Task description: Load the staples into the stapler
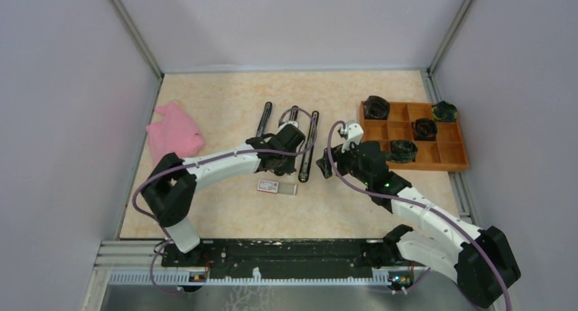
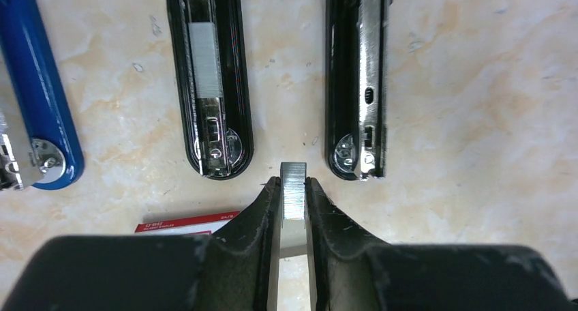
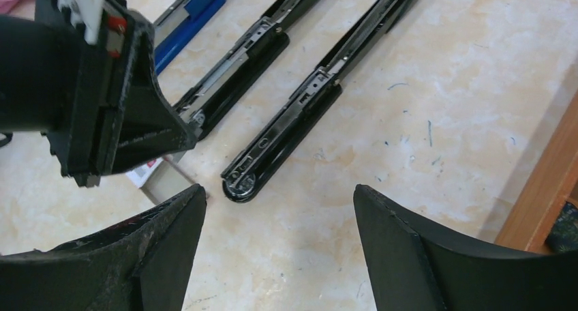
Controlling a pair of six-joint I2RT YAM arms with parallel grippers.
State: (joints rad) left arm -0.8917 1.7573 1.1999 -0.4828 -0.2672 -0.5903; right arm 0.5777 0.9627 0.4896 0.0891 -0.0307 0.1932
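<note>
My left gripper (image 2: 293, 183) is shut on a short grey staple strip (image 2: 294, 169), held just off the near ends of two opened black staplers. The middle stapler (image 2: 211, 86) has a staple strip lying in its channel; the right stapler (image 2: 358, 79) shows a bare metal rail. An opened blue stapler (image 2: 37, 99) lies on the left. The white and red staple box (image 2: 184, 222) lies behind my left fingers, and it shows in the top view (image 1: 277, 187). My right gripper (image 3: 279, 202) is open and empty over bare table, near the right stapler's end (image 3: 242, 181).
A wooden compartment tray (image 1: 450, 162) holding several dark objects stands at the right. A pink cloth (image 1: 175, 132) lies at the left. Grey walls close in the table on three sides. The left gripper's body (image 3: 102, 86) fills the upper left of the right wrist view.
</note>
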